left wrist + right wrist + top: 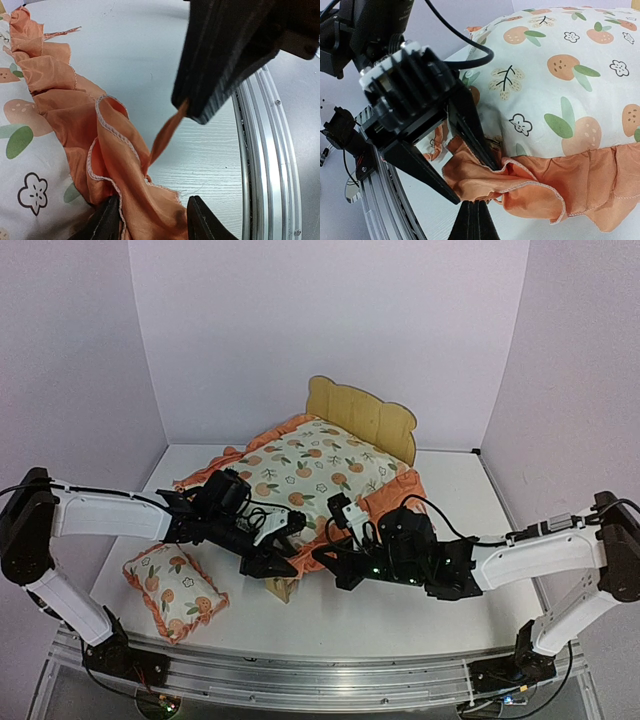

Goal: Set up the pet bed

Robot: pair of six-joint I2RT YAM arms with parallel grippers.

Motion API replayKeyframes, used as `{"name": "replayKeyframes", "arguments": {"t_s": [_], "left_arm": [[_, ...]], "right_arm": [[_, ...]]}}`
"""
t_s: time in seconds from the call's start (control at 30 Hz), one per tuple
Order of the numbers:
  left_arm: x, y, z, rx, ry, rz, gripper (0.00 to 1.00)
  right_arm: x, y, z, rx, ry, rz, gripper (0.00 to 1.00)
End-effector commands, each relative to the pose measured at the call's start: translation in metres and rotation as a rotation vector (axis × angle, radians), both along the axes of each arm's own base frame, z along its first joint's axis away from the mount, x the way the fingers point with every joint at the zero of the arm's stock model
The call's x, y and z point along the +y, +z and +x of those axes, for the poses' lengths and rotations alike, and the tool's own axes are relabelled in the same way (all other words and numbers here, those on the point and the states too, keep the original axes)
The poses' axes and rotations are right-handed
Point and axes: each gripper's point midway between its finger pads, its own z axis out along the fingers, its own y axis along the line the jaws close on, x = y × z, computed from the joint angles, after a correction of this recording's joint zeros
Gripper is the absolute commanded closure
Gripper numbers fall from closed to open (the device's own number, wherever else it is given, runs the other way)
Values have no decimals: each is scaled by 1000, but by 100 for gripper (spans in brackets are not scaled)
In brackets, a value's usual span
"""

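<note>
You face pale lilac walls at nine, twelve and three o'clock; your white table (wood-grained up close) ends in an aluminium rail at six.

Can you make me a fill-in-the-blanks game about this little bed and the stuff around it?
The ruffle around the mattress cushion is coloured ___.
The pet bed is made of light ___.
On the table, the small pillow lies at the ___ side.
Missing words: orange; wood; left.

The cushion lies on the pet bed (pillow front-left).
</note>
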Motion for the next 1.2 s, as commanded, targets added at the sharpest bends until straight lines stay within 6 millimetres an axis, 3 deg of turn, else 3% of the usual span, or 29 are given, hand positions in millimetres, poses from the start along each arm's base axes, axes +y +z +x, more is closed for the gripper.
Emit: {"name": "replayKeyframes", "arguments": {"t_s": [0.0, 0.27, 0.53, 0.73, 0.8, 0.87, 0.97, 1.0, 1.07, 1.17], "left_arm": [[-12, 47, -1, -122, -47, -206, 53], [-27, 54, 25, -178, 13, -223, 58], [-38, 46, 6, -148, -54, -213, 69], [-43, 49, 4, -150, -65, -219, 77], [-43, 51, 5, -147, -65, -218, 83], [-43, 51, 6, -147, -56, -210, 96], [-41, 52, 13, -153, -20, -191, 100], [-40, 52, 15, -163, -7, -184, 100], [-38, 52, 19, -180, 9, -176, 100], [-36, 52, 25, -201, 30, -165, 100]], "right_arm": [[12, 39, 5, -40, 0, 134, 100], [12, 39, 5, -35, 2, 138, 100], [11, 39, 7, -35, -6, 140, 100], [11, 36, 10, -24, -12, 140, 100], [12, 35, 10, -18, -11, 140, 100], [13, 34, 11, -13, -10, 140, 100], [6, 25, 14, -2, -40, 125, 100], [1, 19, 16, 5, -65, 114, 96], [-15, -3, 19, 21, -127, 75, 79], [-22, -26, 9, 48, -110, 38, 67]]}}
